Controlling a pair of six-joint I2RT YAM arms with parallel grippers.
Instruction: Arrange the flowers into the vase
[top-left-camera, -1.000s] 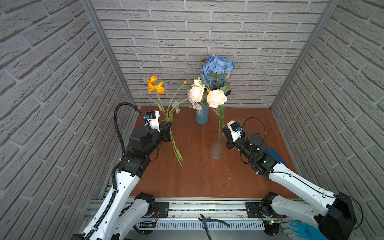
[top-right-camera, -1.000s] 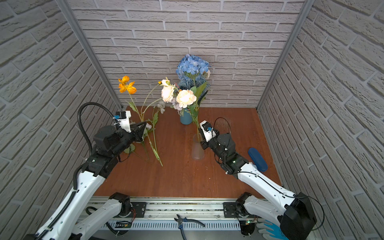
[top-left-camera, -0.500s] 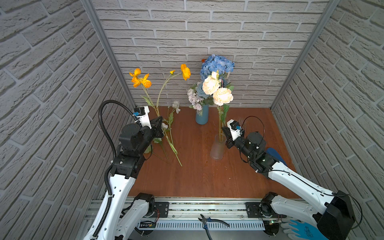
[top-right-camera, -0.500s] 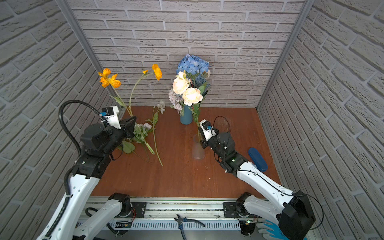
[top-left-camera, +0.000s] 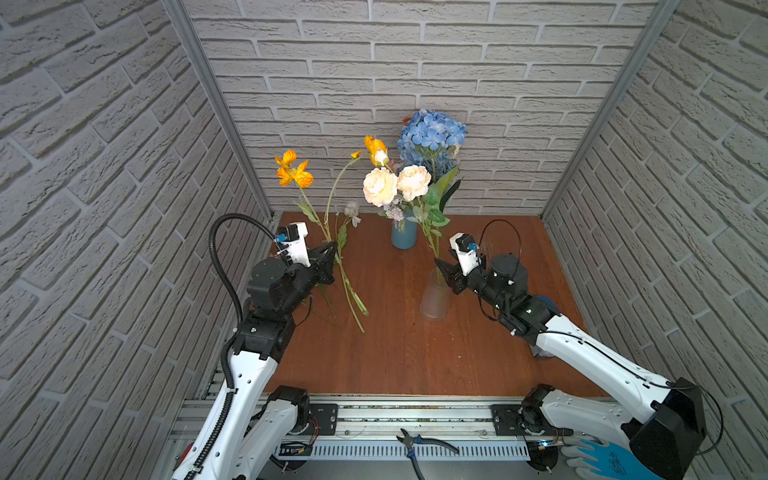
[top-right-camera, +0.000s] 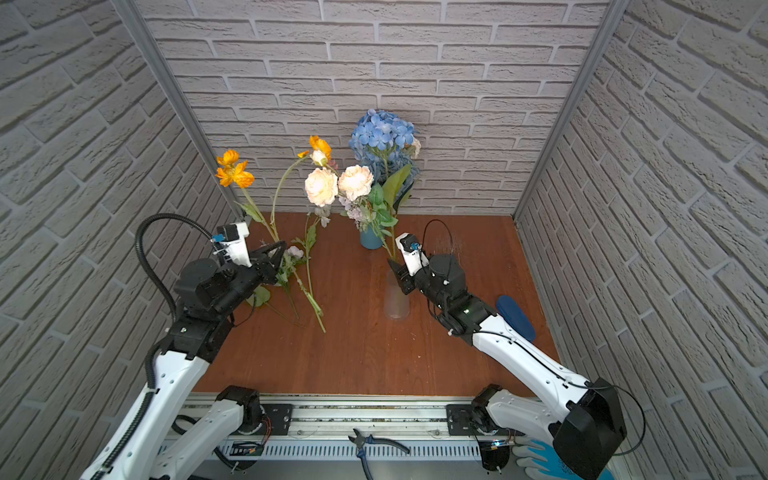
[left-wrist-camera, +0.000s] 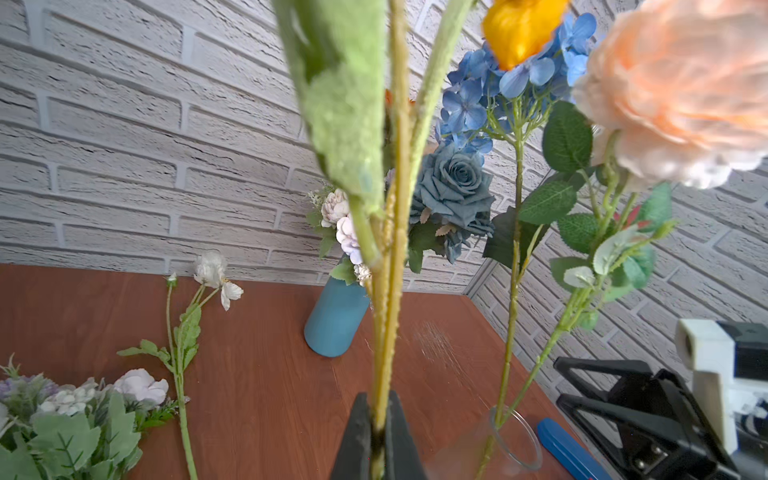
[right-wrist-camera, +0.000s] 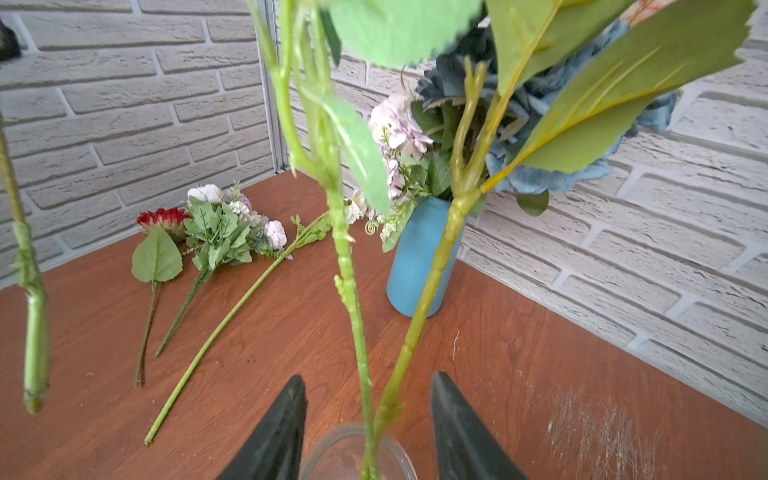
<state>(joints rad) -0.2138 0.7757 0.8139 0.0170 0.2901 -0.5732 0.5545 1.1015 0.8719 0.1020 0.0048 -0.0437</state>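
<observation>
**Flowers: placed, held and loose.**

- Peach blooms (top-left-camera: 395, 185) and blue hydrangea (top-left-camera: 432, 132): stand with their stems in the clear glass vase (top-left-camera: 434, 301), heads high above its mouth and close to the back wall.
- Orange poppies (top-left-camera: 293, 171): held clear of the table on long leaning stems. Pinched partway down by the left gripper (top-left-camera: 329, 259), with one head reaching over beside the peach blooms.
- White-flowered stem (left-wrist-camera: 188, 330), red-orange daisy (right-wrist-camera: 166, 219) and white and lilac bunch (right-wrist-camera: 226, 224): lie flat on the table (top-left-camera: 415, 357), side by side, on the left arm's side and apart from both vases.

**Grippers.**

- Left gripper: jaws pressed together on the poppy stems, plain in the left wrist view.
- Right gripper (right-wrist-camera: 369, 378): jaws spread, hovering at the mouth of the clear glass vase. Black fingers (right-wrist-camera: 274, 432) flank the two standing stems without touching either.

**Vessels.**

- Clear glass vase: upright, right of the table's middle, just in front of the right gripper.
- Blue vase (top-left-camera: 404, 237): upright near the back wall. Holds blue roses (left-wrist-camera: 453, 187) and lilac blooms (right-wrist-camera: 399, 124).

**Surroundings.**

- Table: reddish wood grain, enclosed on three sides by grey brick-pattern walls (top-left-camera: 415, 62).
- Blue flat object (top-right-camera: 515, 318): lies on the table beside the right arm; kind cannot be told.
- Pliers (top-left-camera: 422, 442): rest on the metal rail in front of the table.
- Blue glove (top-left-camera: 598, 457): lies by the right arm's base.
</observation>
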